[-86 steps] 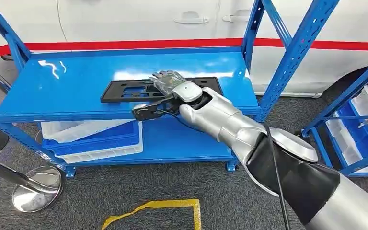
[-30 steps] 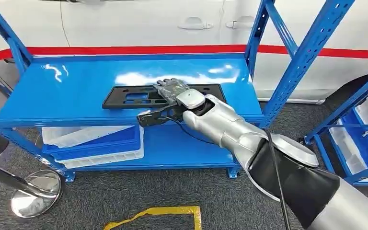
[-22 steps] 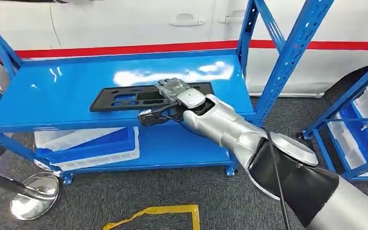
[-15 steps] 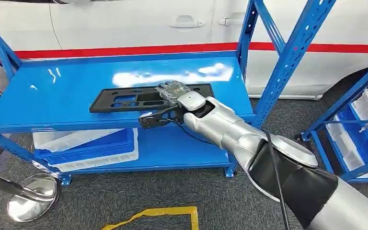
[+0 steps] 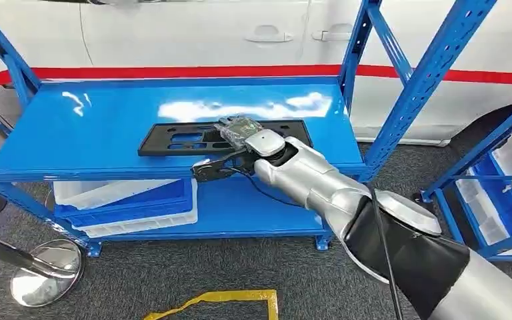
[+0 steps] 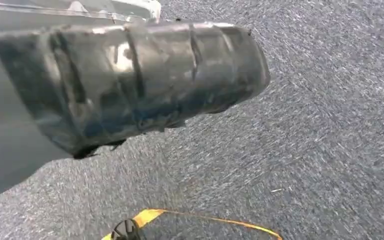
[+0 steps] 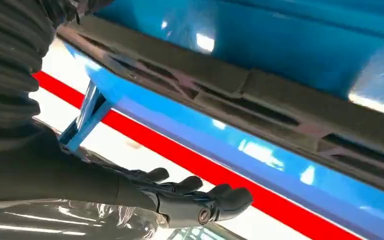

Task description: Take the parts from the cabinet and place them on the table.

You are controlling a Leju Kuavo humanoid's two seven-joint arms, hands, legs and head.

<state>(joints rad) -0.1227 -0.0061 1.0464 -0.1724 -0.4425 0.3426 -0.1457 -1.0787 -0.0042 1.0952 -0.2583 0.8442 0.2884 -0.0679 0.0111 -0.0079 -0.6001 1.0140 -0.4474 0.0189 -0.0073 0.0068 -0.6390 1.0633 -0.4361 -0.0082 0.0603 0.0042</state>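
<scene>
- The right hand [image 5: 240, 137] lies on top of the black part [image 5: 187, 139], fingers flat over the part's middle and the wrist camera reaching out at the shelf's front edge; whether it truly grips the part I cannot tell
- Against the earlier head pictures, the hand has shifted a little along the part and the part lies in the same place on the shelf; the whole picture has swung a little from side to side, which is the camera moving, not the things
- In the right wrist view the dark fingers [image 7: 200, 197] are stretched out and close together, with the long slotted part [image 7: 260, 95] running across the blue surface
- The left hand [image 6: 130, 85] hangs over grey carpet; its fingers are hidden, so its state cannot be told
- Yellow tape [image 5: 220, 298] marks the carpet near the robot
- A chrome stand base [image 5: 40, 280] sits on the floor to the left
- The part lies flat on the upper blue shelf [image 5: 73, 133] of the cabinet, towards its front edge
- White and blue bins [image 5: 127, 200] are stacked on the lower shelf
- Blue upright posts [image 5: 420, 87] rise at the shelf's right end, beside the forearm
- A second blue rack [image 5: 500, 193] holding bins stands at the far right
- Behind the shelf is a white car body with a red stripe [image 5: 173, 71]
</scene>
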